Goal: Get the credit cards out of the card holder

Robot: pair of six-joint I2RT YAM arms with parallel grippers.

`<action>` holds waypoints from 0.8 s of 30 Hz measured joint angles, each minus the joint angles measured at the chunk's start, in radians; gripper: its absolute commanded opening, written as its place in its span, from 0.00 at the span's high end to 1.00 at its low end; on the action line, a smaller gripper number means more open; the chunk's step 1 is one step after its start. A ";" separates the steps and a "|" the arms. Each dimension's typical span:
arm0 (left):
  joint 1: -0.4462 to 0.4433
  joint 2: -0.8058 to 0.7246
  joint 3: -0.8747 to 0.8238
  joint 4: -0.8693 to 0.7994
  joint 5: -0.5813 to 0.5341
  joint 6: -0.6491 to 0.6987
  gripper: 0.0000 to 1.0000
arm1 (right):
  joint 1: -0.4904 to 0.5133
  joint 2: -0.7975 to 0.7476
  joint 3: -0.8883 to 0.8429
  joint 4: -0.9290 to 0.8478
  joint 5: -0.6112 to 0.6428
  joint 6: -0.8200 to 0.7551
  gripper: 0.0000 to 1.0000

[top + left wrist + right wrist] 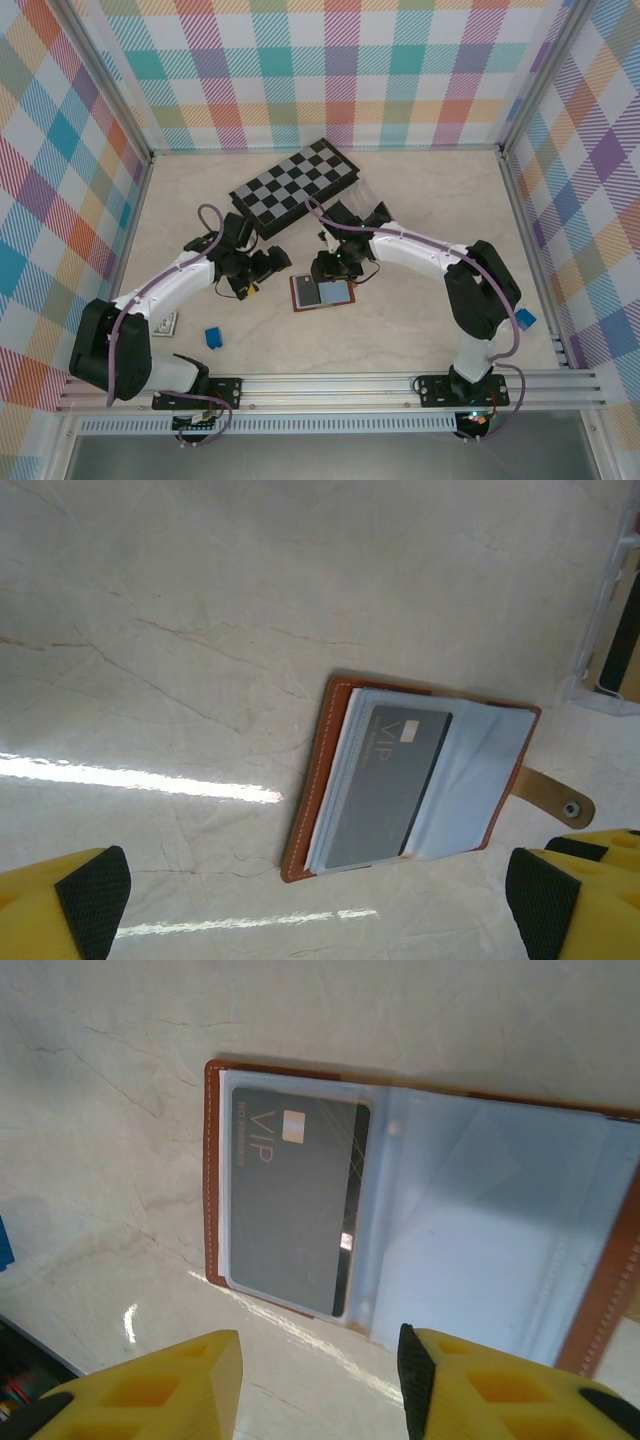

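The card holder (322, 292) lies open on the table, brown leather outside with pale blue-grey sleeves (470, 780). A dark grey credit card marked VIP (395, 785) sits in its left sleeve (295, 1205). The snap tab (560, 802) sticks out at the side. My left gripper (262, 272) hovers just left of the holder, open wide, with bare table between its fingers (318, 905). My right gripper (335, 268) hangs over the holder's far edge. It is open (315, 1380) with nothing between its fingers, and the card's short end lies just beyond the tips.
A folded chessboard (295, 187) lies behind both grippers. A clear plastic box (610, 630) stands close to the holder's tab side. A blue cube (214, 338) and a small white item (165, 323) rest near the left arm's base. Metal frame rails bound the table.
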 measured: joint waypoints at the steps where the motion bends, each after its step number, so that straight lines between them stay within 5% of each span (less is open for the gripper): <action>1: 0.000 0.003 -0.002 0.001 0.002 0.000 0.02 | -0.003 0.014 0.000 0.011 -0.014 0.009 0.60; 11: -0.002 0.037 -0.015 0.052 0.047 -0.018 0.24 | -0.025 0.138 0.017 0.038 -0.070 0.051 0.79; 24: -0.078 0.129 -0.014 0.114 0.074 -0.045 0.61 | -0.029 0.159 0.030 0.060 -0.097 0.060 0.83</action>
